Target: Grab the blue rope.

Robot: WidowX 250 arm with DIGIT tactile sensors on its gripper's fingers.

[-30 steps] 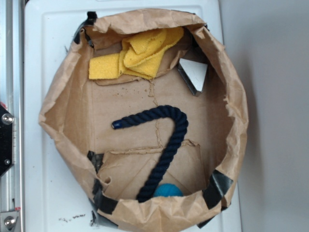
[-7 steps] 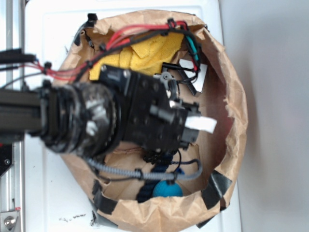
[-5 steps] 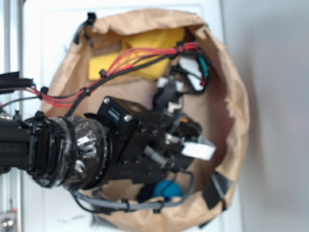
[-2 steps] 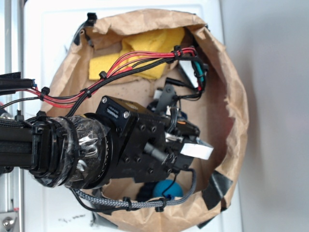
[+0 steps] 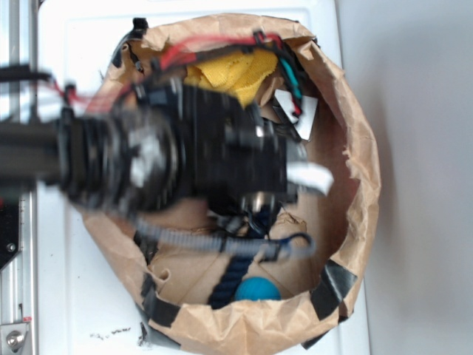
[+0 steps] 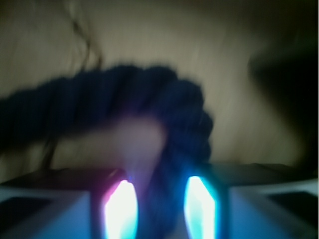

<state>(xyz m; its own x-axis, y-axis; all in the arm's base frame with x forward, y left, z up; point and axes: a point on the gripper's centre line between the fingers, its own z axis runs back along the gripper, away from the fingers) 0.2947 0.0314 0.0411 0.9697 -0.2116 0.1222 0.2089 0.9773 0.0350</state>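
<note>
The blue rope lies in the brown paper bag; only its lower tail shows below my arm in the exterior view, the rest is hidden. In the wrist view, the dark twisted blue rope bends in an arc and runs down between my two lit fingers. My gripper stands open over it, and the strand lies beyond the fingertips, not held. From outside, my gripper points down into the bag, blurred, with its fingertips hidden under the black wrist.
A small bright blue ball sits by the rope's tail at the bag's near wall. Yellow cloth and a white triangular piece lie at the far side. A grey braided cable loops under the arm. Bag walls rise all round.
The arm has swung towards the bag's far side since 0.4 s ago and is blurred with motion. The rope's tail stays by the ball.
</note>
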